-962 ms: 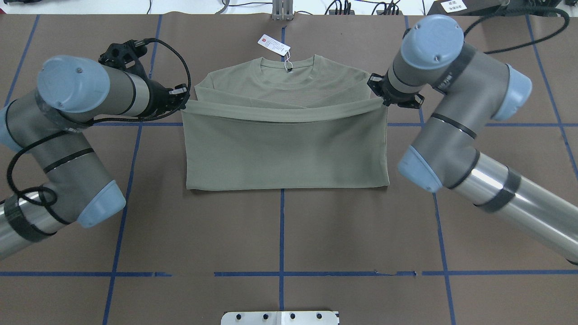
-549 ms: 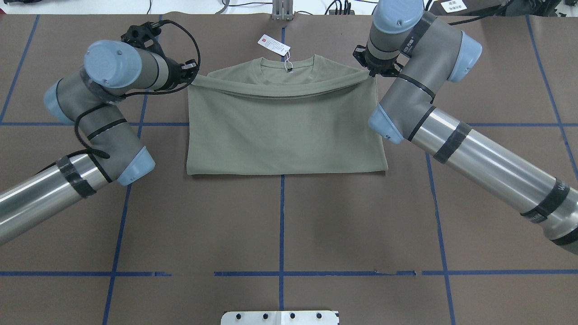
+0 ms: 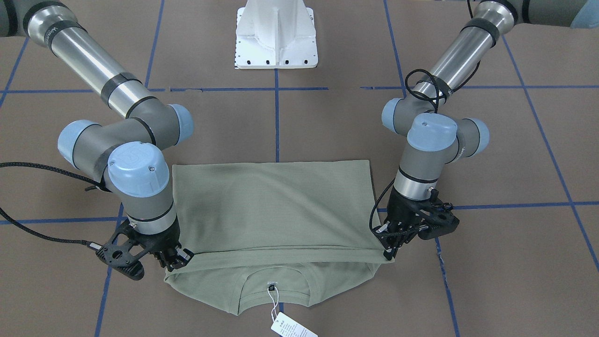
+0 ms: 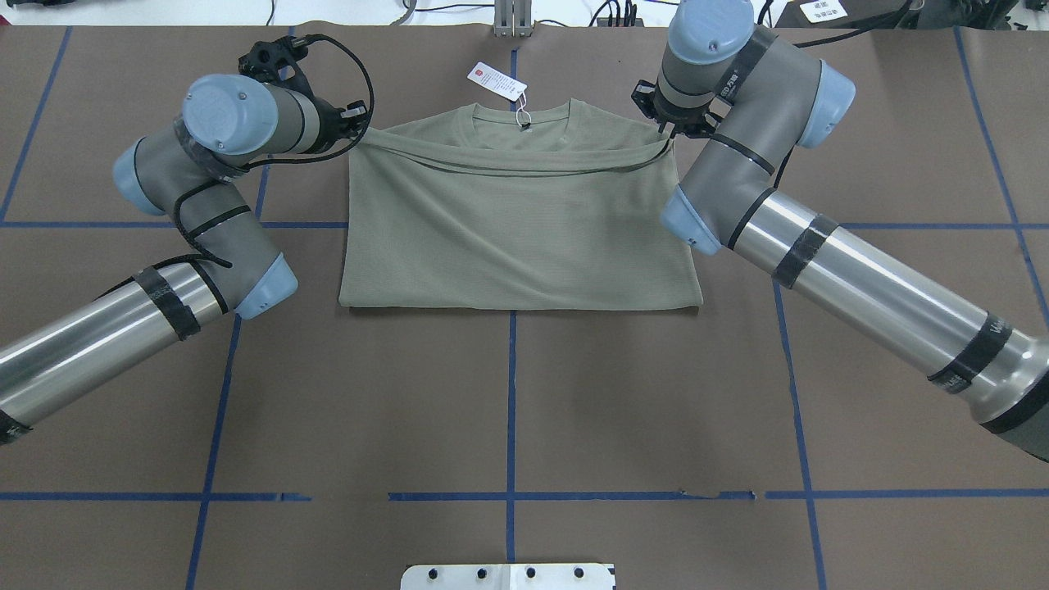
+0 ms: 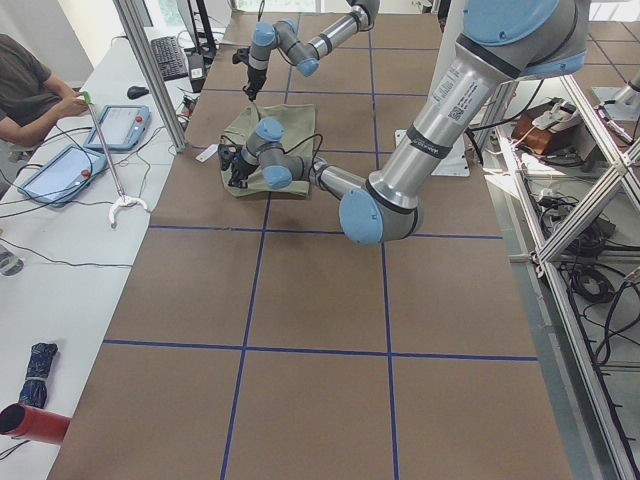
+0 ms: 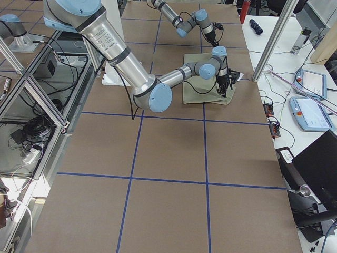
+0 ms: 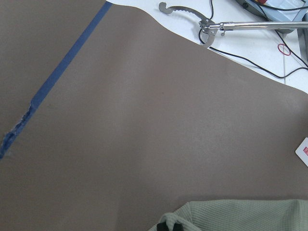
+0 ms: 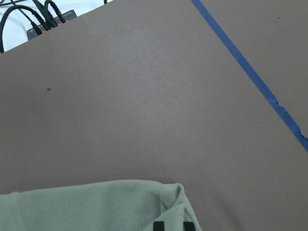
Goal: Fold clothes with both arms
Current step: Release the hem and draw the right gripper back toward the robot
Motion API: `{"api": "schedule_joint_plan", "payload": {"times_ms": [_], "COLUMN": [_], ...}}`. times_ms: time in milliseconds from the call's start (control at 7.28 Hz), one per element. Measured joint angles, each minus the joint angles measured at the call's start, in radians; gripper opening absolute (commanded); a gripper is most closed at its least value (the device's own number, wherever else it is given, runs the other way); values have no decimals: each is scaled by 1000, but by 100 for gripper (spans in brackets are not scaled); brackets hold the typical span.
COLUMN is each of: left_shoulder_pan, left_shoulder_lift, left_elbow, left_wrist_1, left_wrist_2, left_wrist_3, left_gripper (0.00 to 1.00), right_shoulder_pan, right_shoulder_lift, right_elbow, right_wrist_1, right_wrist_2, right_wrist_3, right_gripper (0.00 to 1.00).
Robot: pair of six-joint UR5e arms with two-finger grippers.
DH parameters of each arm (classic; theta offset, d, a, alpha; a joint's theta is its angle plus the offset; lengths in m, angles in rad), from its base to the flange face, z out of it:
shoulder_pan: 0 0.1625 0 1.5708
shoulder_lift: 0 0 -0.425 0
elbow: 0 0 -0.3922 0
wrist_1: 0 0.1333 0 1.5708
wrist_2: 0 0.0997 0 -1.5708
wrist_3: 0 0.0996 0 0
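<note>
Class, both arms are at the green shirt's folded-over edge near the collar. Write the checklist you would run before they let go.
1. Left gripper shut on a shirt corner: ok.
2. Right gripper shut on the other corner: no, slightly open.
3. Carried hem level between the grippers: ok.
4. Hem resting flat on the layer below: cannot tell.
5. Hang tag outside the fold, beyond the collar: ok.

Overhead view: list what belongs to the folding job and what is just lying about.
Job: green shirt, hang tag attached; left gripper, shut on a corner of its folded-over edge, and right gripper, slightly open at the other.
Lying about: white base plate at the near edge; cables past the far edge; blue tape lines.
</note>
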Motion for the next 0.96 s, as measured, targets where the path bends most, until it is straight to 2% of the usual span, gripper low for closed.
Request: {"api": "schedule_joint_plan", "payload": {"times_ms": [137,275,687,962], "left_shoulder_pan": [-3,-5,0,8], "left_shoulder_lift": [13,38,123,134], "left_elbow": [-12,-40,-156,-164], "left_wrist_1": [-19,-30,-36,-37], "left_wrist_2": [-1,-5,-12,-18], "left_wrist_3": [25,33,34,36], "left_gripper": [46,46,46,46], "right_shoulder_pan": [0,-7,-86,-147], "right_shoulder_lift": [-1,-35,-283,-402], "right_elbow": [25,97,404,535], "right_wrist_1": [-3,-11,-14,-9], "right_wrist_2": [2,4,0,-12], "right_wrist_3": [5,13,117,283], "right_gripper": [76,79,87,87]}}
